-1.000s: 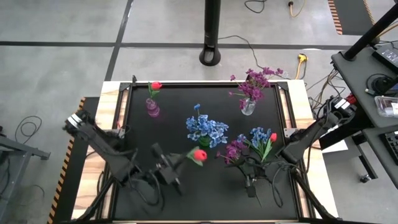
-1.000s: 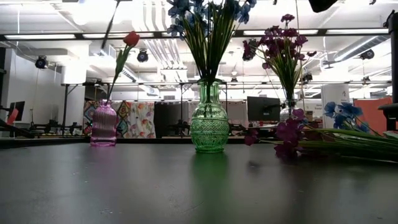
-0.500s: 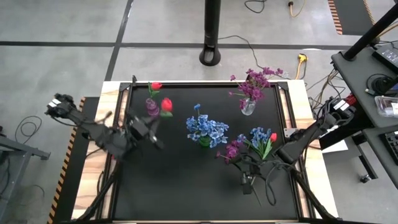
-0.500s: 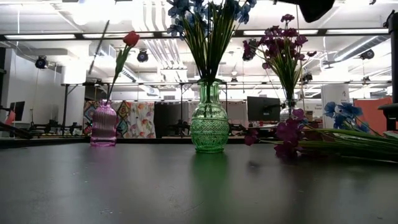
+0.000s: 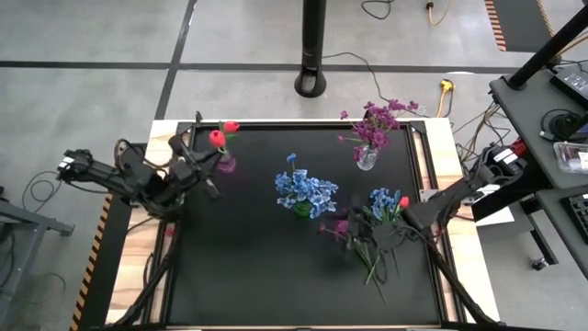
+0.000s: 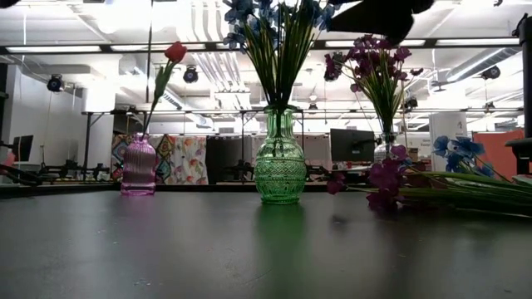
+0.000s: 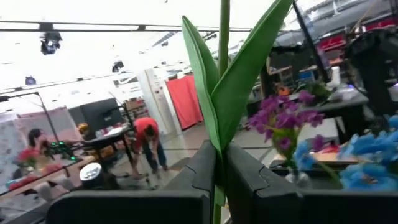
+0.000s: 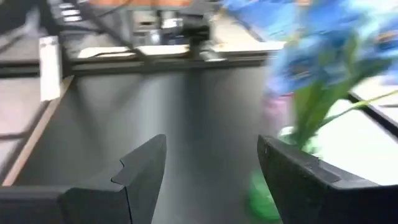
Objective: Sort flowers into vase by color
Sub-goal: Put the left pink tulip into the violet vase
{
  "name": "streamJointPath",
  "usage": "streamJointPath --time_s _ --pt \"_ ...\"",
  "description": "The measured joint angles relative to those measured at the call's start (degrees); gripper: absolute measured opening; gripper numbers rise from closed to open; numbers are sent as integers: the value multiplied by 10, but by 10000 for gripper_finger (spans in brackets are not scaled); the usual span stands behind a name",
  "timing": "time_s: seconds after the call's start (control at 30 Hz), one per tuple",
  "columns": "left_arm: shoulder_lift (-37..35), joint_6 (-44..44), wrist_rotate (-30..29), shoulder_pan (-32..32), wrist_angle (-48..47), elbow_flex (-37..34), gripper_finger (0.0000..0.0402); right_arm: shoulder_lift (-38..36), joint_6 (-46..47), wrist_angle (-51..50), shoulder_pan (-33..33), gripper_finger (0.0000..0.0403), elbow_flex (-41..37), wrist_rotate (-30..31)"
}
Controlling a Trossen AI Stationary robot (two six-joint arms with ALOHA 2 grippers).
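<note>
Since a second ago my left gripper (image 5: 195, 171) has carried the red tulip (image 5: 217, 138) from the near middle of the table up to the far left, and it now holds the bud just beside the pink vase (image 5: 225, 164), which already has one red tulip (image 5: 231, 127) standing in it. In the left wrist view my two fingers (image 7: 208, 168) are pressed on the green stem (image 7: 222, 37), with the long leaves rising straight past them, so the flower hangs roughly upright in my grip. My right gripper (image 5: 387, 237) has shifted over the loose pile of flowers (image 5: 372, 213) lying at the near right; its jaws are spread wide with nothing between them in the right wrist view. The blue blooms (image 5: 305, 190) fill the green vase (image 6: 279, 169) at the centre, and the purple sprays (image 5: 377, 121) stand in the clear vase (image 5: 366, 158) at the far right. I judge these stems light and springy: a stem will bend rather than break, but a head-heavy flower swings if held too low, and the narrow vase neck leaves little room. Taking each one on the bare stem below the leaves, not on the soft petals, looks the safest hold, and the pink vase seems light enough to tip if the stem pushes its rim sideways.
</note>
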Motion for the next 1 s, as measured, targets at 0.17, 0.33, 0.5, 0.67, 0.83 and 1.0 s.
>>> streamJointPath --time_s 0.17,0.33,0.5,0.67,0.83,1.0 --pt "-32 15 -11 13 3 -13 2 0 -9 -4 -14 244 8 -1" --pt "-53 43 -25 23 11 -24 2 0 -11 -7 -13 244 8 -1" --pt "-74 48 -24 48 12 -35 1 0 -2 -5 -15 244 8 5" --pt "-78 60 -6 58 8 -39 1 0 7 5 -19 244 7 34" --pt "-77 52 0 64 6 -44 1 0 8 19 -22 244 7 37" --pt "-80 49 3 74 31 -81 1 0 12 22 -23 244 7 70"
